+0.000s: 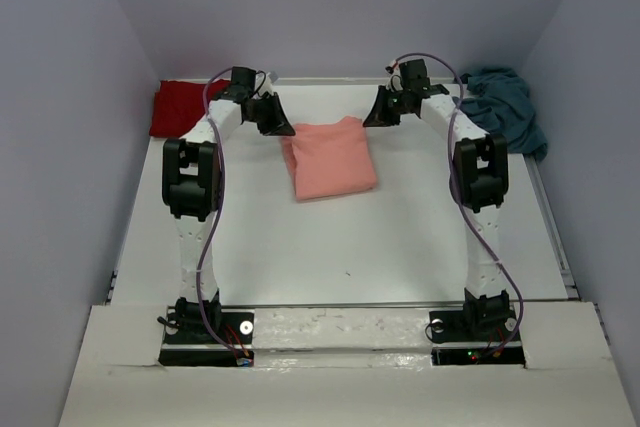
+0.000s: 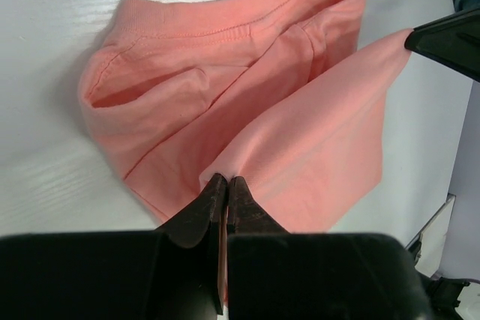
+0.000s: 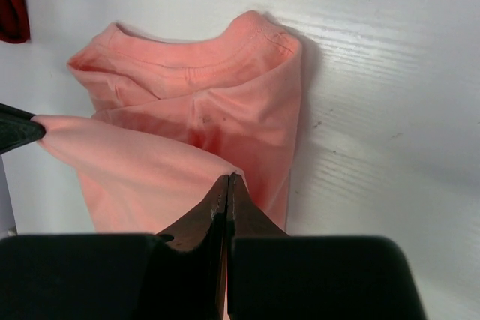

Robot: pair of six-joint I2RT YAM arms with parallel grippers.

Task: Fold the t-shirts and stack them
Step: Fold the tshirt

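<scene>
We see the soft salmon-pink cloth t-shirt (image 1: 330,159) part-folded near the white desk's (image 1: 400,247) far edge, left gripper (image 2: 226,179) and right gripper (image 3: 228,177) each clamped tight on its raised fold, the dark red cloth t-shirt (image 1: 180,107) at the far-left corner, the teal-blue cloth t-shirt (image 1: 505,107) crumpled at the far-right.

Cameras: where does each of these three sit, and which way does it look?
Top external: above and behind, looking down at the table; the whole left arm and right arm show.
Left wrist: on the left arm, looking down past the left claw, shut on the salmon-pink shirt.
Right wrist: on the right arm, looking down past the right claw, shut on the same shirt.
Shared: each wrist view catches the other claw's tip pinching the same raised edge.
</scene>
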